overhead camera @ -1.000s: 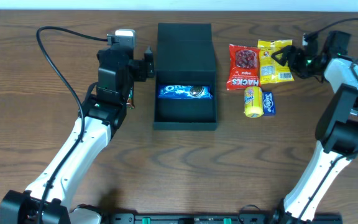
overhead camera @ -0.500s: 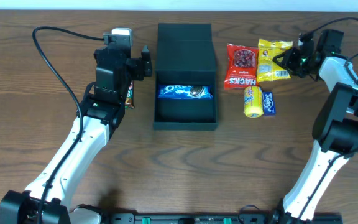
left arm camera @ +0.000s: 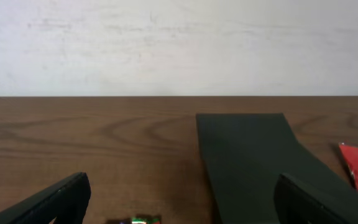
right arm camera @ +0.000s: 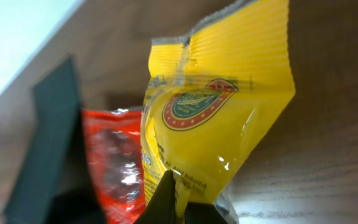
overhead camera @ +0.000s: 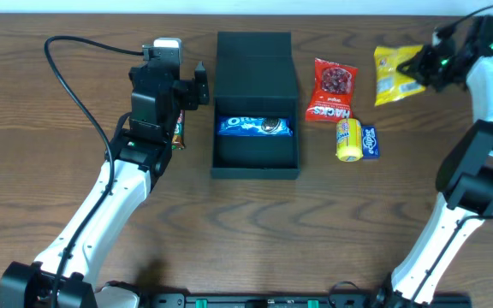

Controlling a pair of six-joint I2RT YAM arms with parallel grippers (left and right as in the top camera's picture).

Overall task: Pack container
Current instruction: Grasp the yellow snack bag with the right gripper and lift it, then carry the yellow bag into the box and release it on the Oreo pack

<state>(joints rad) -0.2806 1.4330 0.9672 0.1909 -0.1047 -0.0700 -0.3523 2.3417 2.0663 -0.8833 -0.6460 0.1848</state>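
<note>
Our right pincer [overhead camera: 424,67] is clamped shut on one edge of the yellow packet [overhead camera: 394,74]. In its wrist view the packet [right arm camera: 219,118] rises crinkled from the closed fingertips, with the worktop [right arm camera: 328,143] behind it. The container [overhead camera: 255,171] sits well off to this pincer's left, its flap lid [overhead camera: 253,60] folded back flat on the far side, and the Oreo packet [overhead camera: 255,127] lies across its inside. Between the right pincer and the container lies the red packet [overhead camera: 334,90]. Nearer to us than that are a small yellow can [overhead camera: 347,139] and a blue packet [overhead camera: 371,142], touching each other.

Our left pincer [overhead camera: 202,85] stands wide open and grips nothing. The container lies just to its right, the lid [left arm camera: 247,155] reaching ahead past its right finger [left arm camera: 322,199]. A small wrapper [overhead camera: 178,133] lies just on the near side of the pincer, partly hidden by the arm.
</note>
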